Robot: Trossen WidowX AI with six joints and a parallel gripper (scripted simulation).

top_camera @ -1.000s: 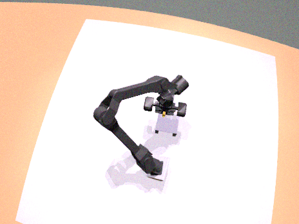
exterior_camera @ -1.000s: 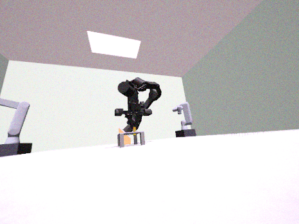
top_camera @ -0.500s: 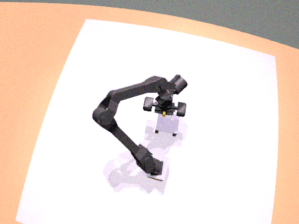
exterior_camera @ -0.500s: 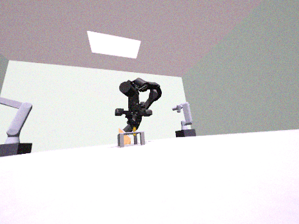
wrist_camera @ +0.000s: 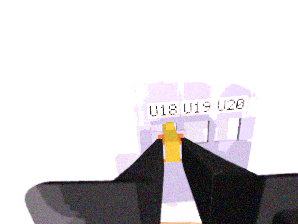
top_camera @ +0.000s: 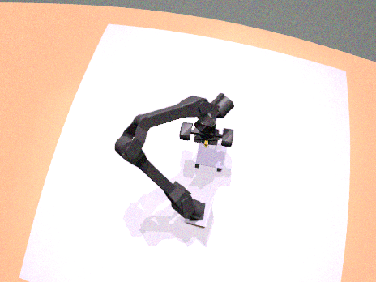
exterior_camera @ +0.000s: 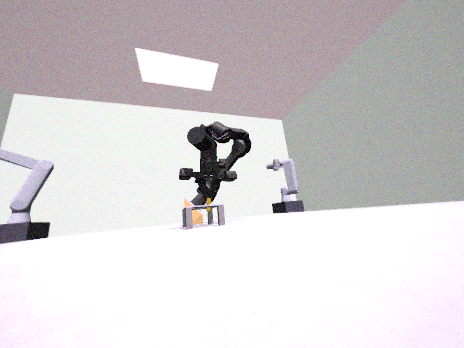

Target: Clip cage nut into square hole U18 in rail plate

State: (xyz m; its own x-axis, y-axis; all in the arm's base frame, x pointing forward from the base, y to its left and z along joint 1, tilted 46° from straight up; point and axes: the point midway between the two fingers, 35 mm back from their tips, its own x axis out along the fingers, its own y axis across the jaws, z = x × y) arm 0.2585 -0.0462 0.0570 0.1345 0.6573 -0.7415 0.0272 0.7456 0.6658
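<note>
The tool [top_camera: 206,142] [exterior_camera: 209,192] [wrist_camera: 173,142] is closed to a narrow gap, clamping the yellow cage nut [top_camera: 206,143] [exterior_camera: 209,204] [wrist_camera: 171,145] between its fingertips. The nut is positioned at the U18 end of the rail plate [top_camera: 211,155] [exterior_camera: 204,206] [wrist_camera: 220,152]; seating in the hole cannot be determined. The plate stands on legs [top_camera: 219,169] [exterior_camera: 221,215] above the white tabletop [top_camera: 284,162] [exterior_camera: 250,280] [wrist_camera: 60,90]. Labels U19 [wrist_camera: 197,107] and U20 [wrist_camera: 231,105] follow alongside U18.
</note>
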